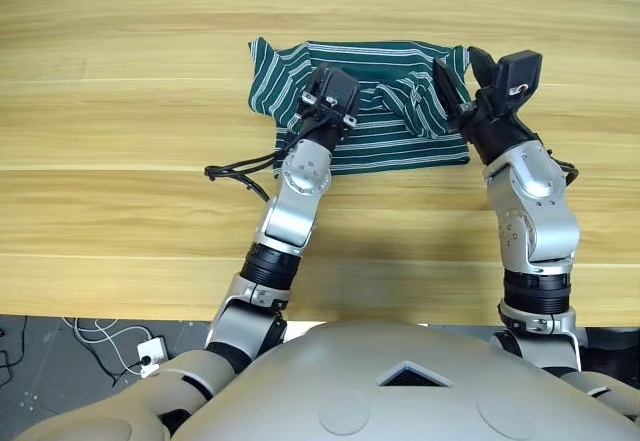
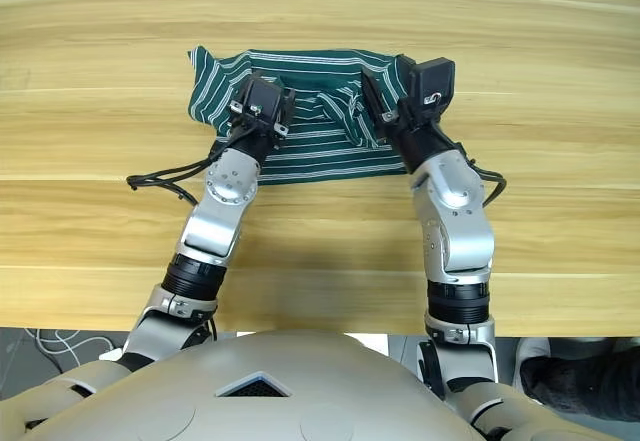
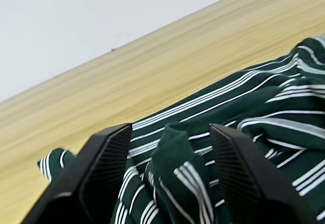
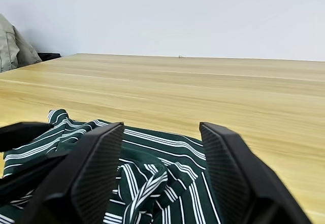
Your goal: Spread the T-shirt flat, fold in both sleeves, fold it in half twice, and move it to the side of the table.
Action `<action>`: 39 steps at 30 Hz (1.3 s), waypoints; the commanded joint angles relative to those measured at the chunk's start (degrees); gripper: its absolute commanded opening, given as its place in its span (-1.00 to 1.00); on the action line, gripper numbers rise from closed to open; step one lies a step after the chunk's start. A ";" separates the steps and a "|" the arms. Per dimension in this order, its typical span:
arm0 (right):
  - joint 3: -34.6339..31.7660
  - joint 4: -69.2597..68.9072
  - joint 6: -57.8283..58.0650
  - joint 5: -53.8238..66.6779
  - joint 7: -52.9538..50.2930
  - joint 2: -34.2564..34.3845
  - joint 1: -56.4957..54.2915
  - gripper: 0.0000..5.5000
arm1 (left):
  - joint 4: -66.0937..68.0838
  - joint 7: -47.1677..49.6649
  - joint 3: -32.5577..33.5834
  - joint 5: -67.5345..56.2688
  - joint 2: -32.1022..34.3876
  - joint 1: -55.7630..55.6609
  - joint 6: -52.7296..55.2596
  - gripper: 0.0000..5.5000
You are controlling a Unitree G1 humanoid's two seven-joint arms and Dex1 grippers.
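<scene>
Dark green, white-striped cotton T-shirt [image 1: 395, 141] lies bunched on light wooden tabletop [image 1: 120, 211], well back from near edge. Left claw [image 3: 170, 132] spread, straddling raised fold. Right claw [image 4: 161, 130] spread over neighbouring wrinkle.

The dark green, white-striped cloth T-shirt [image 1: 395, 151] looks soft and matt, rumpled into folds at its centre. The pale wooden table [image 1: 120, 211] under it is smooth, with a low satin sheen and straight grain. The black plastic fingers [image 3: 101, 173] of the left gripper [image 3: 170, 132] and right gripper [image 4: 160, 127] are matt, finely textured on their inner faces. At the shirt's seven o'clock a thin black cable [image 1: 212, 172] looks rubbery.
</scene>
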 commanded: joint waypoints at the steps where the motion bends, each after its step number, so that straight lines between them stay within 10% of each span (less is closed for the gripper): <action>1: 0.08 -1.43 -0.55 -0.51 -0.49 0.37 0.16 0.00 | 0.47 0.42 -0.85 -0.31 -1.69 2.35 2.59 0.02; 33: 2.78 1.83 -3.50 -2.79 -0.90 3.51 2.91 0.00 | 8.43 1.48 -0.73 -1.28 -0.44 0.63 -6.37 0.02; 39: 2.84 2.56 -4.00 -2.96 -0.86 3.71 2.90 0.01 | 11.08 2.36 0.20 -0.90 -0.24 -0.56 -8.25 -0.29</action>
